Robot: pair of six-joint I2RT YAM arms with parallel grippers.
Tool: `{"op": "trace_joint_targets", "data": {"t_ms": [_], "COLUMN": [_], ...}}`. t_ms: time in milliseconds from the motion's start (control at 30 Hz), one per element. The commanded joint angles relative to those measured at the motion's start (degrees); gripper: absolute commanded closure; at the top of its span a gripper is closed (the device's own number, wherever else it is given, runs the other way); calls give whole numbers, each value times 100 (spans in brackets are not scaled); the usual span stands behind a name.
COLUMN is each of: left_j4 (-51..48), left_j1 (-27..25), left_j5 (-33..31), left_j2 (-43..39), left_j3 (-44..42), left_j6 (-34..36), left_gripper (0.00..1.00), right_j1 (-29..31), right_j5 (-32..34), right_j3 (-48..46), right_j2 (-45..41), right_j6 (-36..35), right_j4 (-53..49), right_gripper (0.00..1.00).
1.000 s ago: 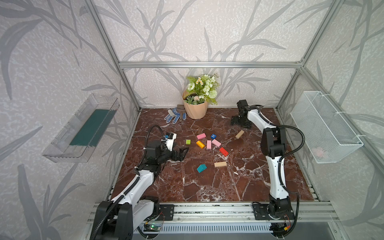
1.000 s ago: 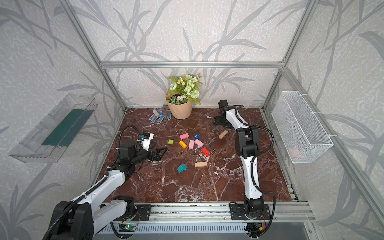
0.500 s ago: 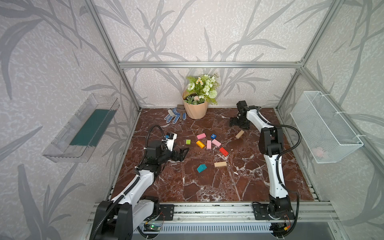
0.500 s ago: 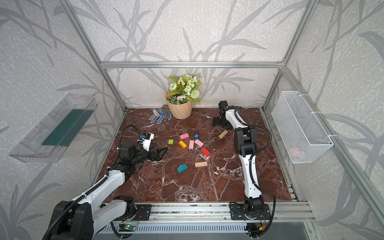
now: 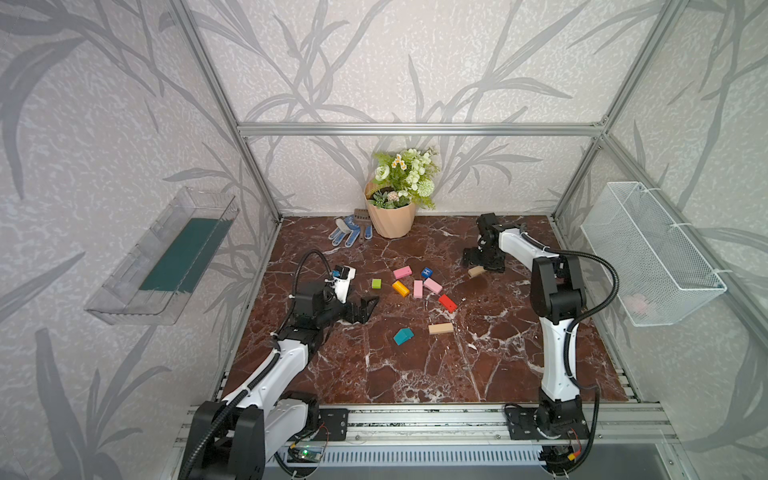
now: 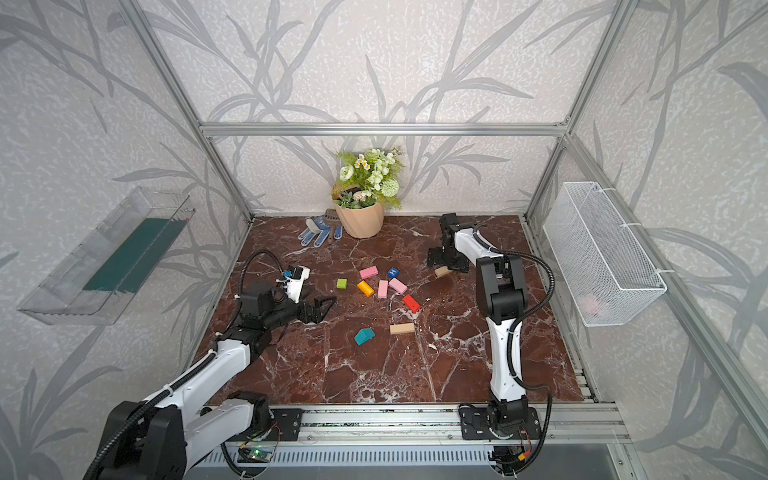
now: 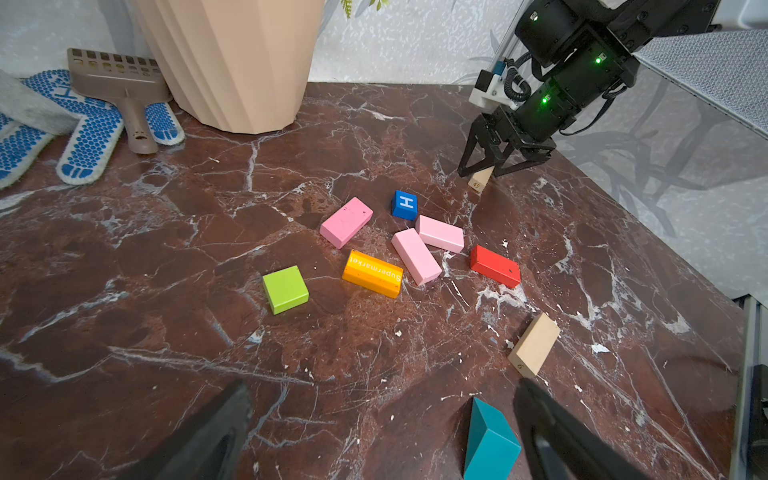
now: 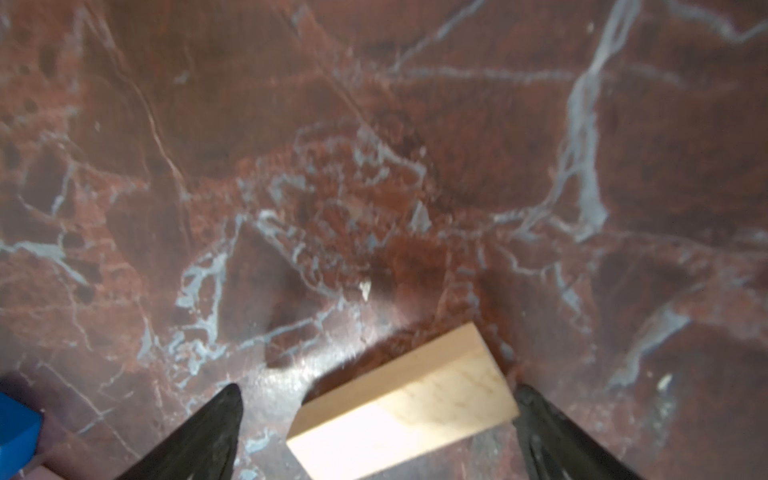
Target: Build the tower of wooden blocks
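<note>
Right gripper (image 7: 481, 171) stood spread wide, straddling a tan block (image 8: 403, 409) that lay on the marble table (image 5: 415, 374) toward the back right. Left gripper (image 5: 367, 306) was spread too, holding nothing, near the teal house piece (image 5: 403, 336). Other wood blocks (image 5: 417, 288) lay scattered mid-table.

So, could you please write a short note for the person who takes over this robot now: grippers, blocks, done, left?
Left gripper: open, empty, above the table.
Right gripper: open, fingers on both sides of one tan block, not closed yet.
Other tan block, teal piece, pink blocks, orange block, red block, green cube, blue cube: loose on the table, none stacked.
Done: nothing built.
Left: the whole tower.
</note>
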Motion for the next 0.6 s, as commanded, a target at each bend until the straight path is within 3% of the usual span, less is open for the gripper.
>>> {"op": "trace_joint_targets", "data": {"t_ms": [0,267,567], "left_j4": [-53,-75,-87], "left_j1": [-37,-73,-75], "left_j5": [-46,-71,-94], "left_j2": [1,-11,10], "left_j3": [160,159,178], "left_j6": [175,193,201], "left_gripper": [1,1,1], "right_j1": [162,157,15], "right_j5": [202,910,297], "right_j3": [-178,421,528], "right_j2": [-203,127,164], "right_j6": [57,141,-123], "right_j4": [-58,-607,-205], "right_gripper": [2,3,1]}}
